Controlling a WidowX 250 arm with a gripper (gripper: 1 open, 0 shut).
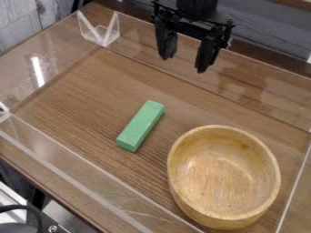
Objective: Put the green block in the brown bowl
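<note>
Camera view. My fingers (191, 47) hang spread wide and empty, pointing straight down above the far side of the wooden tabletop (85, 91), well apart from everything on it. The green block (141, 125) lies flat on the tabletop near the middle, its long axis running diagonally from near left to far right. It sits just beside the left rim of the brown bowl (224, 176) without touching it; the bowl stands empty at the near right.

The block looks rigid, light and matte, so I judge it neither fragile nor slippery. Its long flat sides offer the best hold: I would close across the narrow width at mid-length, with my wrist turned to match the diagonal. A grip near one end could let it pivot. Clear walls (36, 68) border the work area.
</note>
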